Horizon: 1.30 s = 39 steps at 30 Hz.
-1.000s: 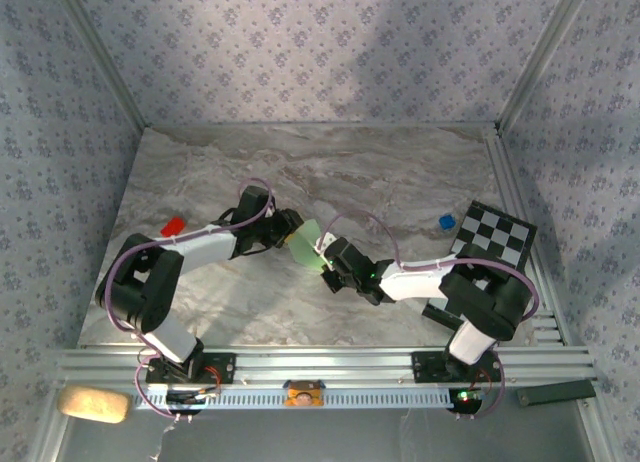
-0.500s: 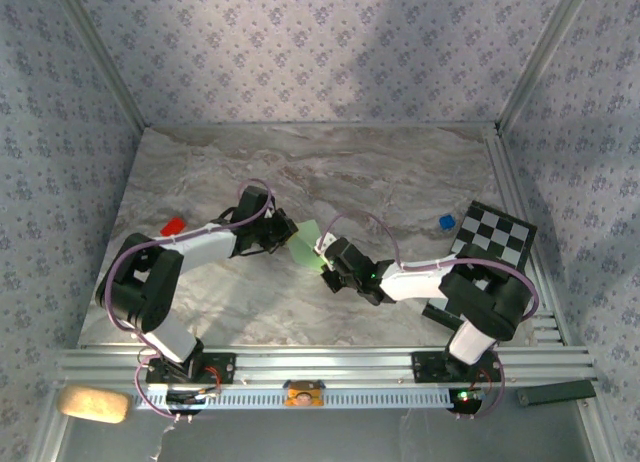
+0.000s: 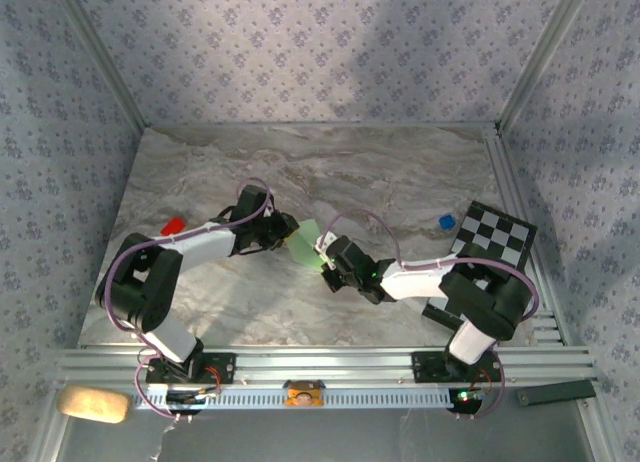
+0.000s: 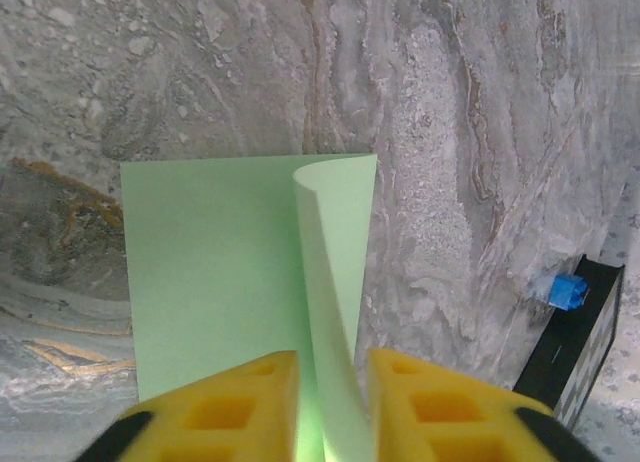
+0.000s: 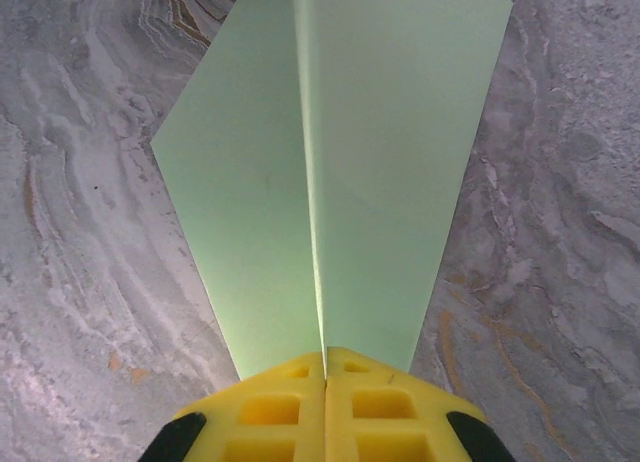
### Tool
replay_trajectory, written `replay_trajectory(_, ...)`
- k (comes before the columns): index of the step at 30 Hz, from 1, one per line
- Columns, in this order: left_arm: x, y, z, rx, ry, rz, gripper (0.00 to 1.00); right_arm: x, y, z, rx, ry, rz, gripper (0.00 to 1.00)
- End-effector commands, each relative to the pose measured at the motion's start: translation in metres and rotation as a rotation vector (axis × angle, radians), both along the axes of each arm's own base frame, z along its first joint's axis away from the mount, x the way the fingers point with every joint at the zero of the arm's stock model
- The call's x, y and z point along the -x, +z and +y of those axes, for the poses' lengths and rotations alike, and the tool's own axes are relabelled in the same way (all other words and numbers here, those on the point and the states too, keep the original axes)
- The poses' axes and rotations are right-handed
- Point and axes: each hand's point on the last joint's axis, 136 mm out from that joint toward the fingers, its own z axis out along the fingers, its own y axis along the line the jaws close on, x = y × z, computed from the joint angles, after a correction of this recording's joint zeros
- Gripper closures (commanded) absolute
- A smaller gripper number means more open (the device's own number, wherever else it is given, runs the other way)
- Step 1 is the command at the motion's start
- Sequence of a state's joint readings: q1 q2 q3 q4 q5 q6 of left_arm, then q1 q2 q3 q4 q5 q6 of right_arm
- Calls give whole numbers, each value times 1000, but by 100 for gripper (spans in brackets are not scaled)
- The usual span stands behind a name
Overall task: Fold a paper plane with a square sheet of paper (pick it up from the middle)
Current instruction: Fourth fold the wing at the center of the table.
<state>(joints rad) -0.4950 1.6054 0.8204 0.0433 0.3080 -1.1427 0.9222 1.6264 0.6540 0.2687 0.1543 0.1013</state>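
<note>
Two grippers over the middle of the tabletop (image 3: 400, 172): my right gripper (image 5: 325, 382) clamps the thin light green square sheet of paper (image 5: 330, 132) at its crease; my left gripper (image 4: 330, 382) stands slightly parted astride a curled flap. Likely mid-fold; next, pinch that flap flat.

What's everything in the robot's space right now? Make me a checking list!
Surface: grey marble table, flat.
Job's things: green paper, creased down the middle, between both pincers.
Clutter: red piece, blue piece, checkered board.
Pincers: right pincer shut on the paper's crease; left pincer open, with a curled paper flap between its fingers.
Cables: purple cables looping along both arms.
Surroundings: patterned walls, metal rail in front.
</note>
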Motion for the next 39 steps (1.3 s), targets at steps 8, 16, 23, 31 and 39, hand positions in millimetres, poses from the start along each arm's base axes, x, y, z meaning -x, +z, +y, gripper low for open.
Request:
replay_trajectory(8, -2, 20, 21, -76, 48, -46, 65, 4, -12, 8, -108, -17, 189, 100)
replay_trajectory(16, -2, 21, 23, -82, 45, -50, 66, -1, -12, 7, -203, -59, 314, 100)
replay_trajectory(23, -2, 20, 18, -61, 25, -58, 79, -5, -15, 4, -324, -109, 454, 100)
replay_trajectory(31, -1, 13, -1, -8, -46, -54, 91, -11, -13, 0, -466, -156, 572, 100)
replay_trajectory(39, -2, -2, -20, -3, -108, -8, 95, -13, -14, -4, -505, -177, 618, 100)
